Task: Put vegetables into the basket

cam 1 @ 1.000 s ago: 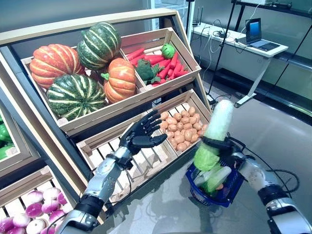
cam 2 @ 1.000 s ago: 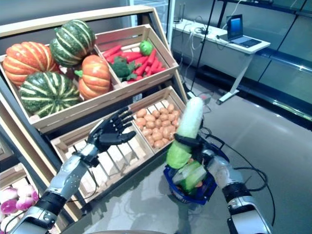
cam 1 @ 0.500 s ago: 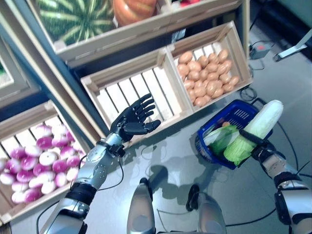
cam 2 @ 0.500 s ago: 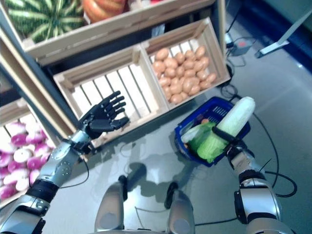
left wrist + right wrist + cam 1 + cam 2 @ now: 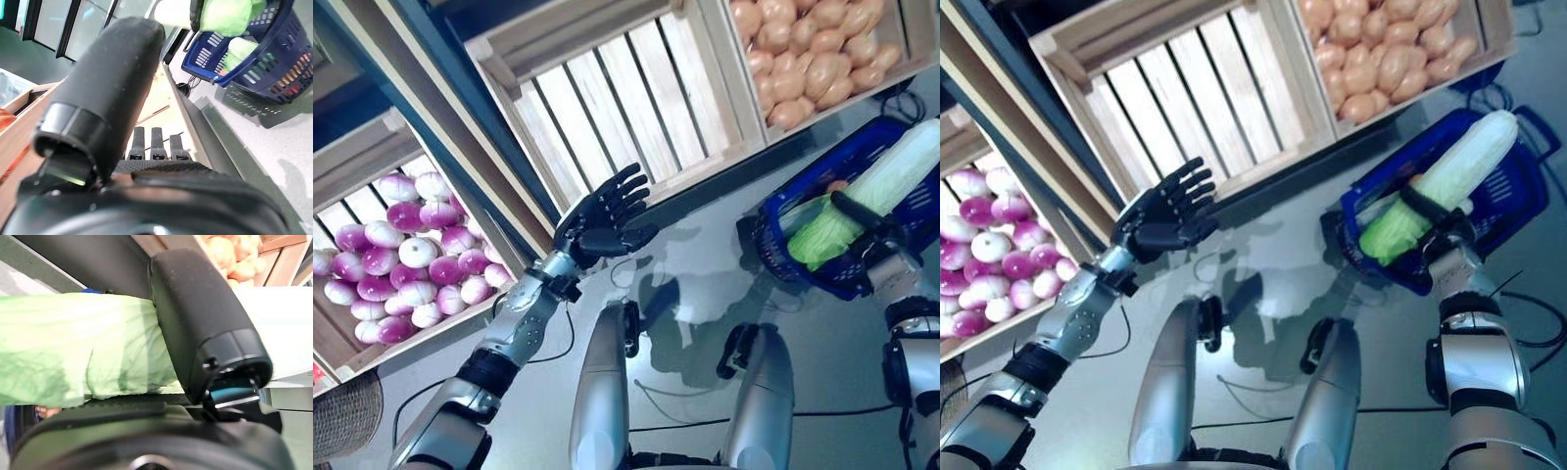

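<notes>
While your camera has tilted further down since the earlier frames, so that the pumpkins at the top have left the view and the turnips [image 5: 396, 264] now fill the left edge, the things themselves have not shifted. Your right hand [image 5: 1443, 227] sits at the right of the frame, its fingers and thumb curled round a long cabbage [image 5: 1445, 184]. A second ago that cabbage stood nearly upright above the basket [image 5: 1400, 269]; now it lies slanted across the basket's open top, leafy green end toward the lower left, pale end toward the upper right. You can see from the right wrist view that the thumb presses across the green leaves [image 5: 83, 347]. Another green vegetable [image 5: 242, 49] lies inside the basket, which stands on the floor just below the potato crate [image 5: 818, 59]. Your left hand [image 5: 602, 220] hangs in mid-frame as before, fingers straight and spread, holding nothing, in front of the lower edge of the empty slatted crate [image 5: 607, 108].
</notes>
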Controlling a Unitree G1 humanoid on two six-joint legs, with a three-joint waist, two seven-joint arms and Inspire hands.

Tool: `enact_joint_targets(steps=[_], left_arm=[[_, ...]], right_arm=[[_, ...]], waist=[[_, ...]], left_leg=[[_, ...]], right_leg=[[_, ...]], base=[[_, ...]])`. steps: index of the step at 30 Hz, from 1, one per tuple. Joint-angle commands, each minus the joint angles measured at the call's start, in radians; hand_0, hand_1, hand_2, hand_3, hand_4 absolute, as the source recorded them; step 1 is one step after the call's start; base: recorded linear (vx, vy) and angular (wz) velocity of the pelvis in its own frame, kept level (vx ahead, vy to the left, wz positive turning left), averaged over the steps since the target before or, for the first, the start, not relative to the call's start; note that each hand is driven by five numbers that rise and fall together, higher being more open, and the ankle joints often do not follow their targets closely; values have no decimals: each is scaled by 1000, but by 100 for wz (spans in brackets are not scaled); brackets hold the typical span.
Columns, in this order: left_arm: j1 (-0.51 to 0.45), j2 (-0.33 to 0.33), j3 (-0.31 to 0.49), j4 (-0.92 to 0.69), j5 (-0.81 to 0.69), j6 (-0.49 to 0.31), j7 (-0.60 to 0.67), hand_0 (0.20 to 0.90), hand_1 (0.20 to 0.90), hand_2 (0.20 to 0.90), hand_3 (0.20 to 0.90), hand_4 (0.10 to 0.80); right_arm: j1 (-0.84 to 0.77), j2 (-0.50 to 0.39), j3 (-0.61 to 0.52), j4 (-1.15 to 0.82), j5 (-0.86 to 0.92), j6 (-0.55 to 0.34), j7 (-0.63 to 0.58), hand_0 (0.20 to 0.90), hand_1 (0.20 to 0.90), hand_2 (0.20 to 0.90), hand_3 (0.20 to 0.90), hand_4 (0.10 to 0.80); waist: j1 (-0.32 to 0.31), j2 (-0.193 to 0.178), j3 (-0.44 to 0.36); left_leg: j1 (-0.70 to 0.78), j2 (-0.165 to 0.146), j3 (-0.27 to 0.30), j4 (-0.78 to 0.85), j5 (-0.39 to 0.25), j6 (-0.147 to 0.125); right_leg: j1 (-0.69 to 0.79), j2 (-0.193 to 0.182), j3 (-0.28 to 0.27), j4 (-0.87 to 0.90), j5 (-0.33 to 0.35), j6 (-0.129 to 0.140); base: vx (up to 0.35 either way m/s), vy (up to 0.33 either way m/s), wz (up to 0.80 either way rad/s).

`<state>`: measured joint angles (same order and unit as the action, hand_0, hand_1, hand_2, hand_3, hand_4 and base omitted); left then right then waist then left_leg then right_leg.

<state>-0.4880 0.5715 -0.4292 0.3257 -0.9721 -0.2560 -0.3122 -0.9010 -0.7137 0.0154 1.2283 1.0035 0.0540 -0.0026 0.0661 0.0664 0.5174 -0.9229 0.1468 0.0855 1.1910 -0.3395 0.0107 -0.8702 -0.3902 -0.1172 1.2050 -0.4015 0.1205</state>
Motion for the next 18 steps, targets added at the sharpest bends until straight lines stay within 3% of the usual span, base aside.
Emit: enact_joint_targets(steps=[1, 9, 10, 11, 18], left_arm=[[-66, -1, 29, -120, -62, -147, -3, 900, 900, 900, 900, 800], [-46, 37, 37, -120, -115, -164, -28, 900, 900, 900, 900, 800], [-46, 40, 39, -118, -119, -166, -32, 900, 900, 900, 900, 800], [-47, 47, 45, -117, -132, -164, -46, 900, 900, 900, 900, 800], [-42, 69, 56, -133, -150, -147, -65, 900, 900, 900, 900, 800]], right_arm=[[-72, -106, 15, -1, 68, -158, -20, 300, 300, 300, 300, 400], [-154, -171, 30, 4, 129, -202, -75, 300, 300, 300, 300, 400], [-157, -173, 31, 5, 138, -199, -66, 531, 531, 531, 531, 554], [-164, -180, 32, 5, 158, -189, -46, 900, 900, 900, 900, 800], [-165, -209, 27, 12, 148, -163, -63, 900, 900, 900, 900, 800]], waist=[[-17, 13, -52], [-17, 23, -56], [-18, 23, -59], [-18, 22, -66], [-18, 16, -94]], left_leg=[[64, 46, -39, 45, -173, -77], [-108, 51, -61, 209, -222, -63], [-117, 51, -61, 215, -224, -62], [-128, 52, -62, 223, -226, -62], [-132, 59, -65, 224, -225, -69]], right_leg=[[17, -18, 39, -14, 9, -34], [-166, -3, 69, 175, -50, -46], [-175, -3, 69, 182, -52, -47], [-188, -1, 70, 195, -56, -49], [-193, -4, 63, 200, -57, -50]], base=[[-63, 6, -1], [-41, -26, 1], [-8, -31, 3], [0, 0, 0], [5, -6, -1]])
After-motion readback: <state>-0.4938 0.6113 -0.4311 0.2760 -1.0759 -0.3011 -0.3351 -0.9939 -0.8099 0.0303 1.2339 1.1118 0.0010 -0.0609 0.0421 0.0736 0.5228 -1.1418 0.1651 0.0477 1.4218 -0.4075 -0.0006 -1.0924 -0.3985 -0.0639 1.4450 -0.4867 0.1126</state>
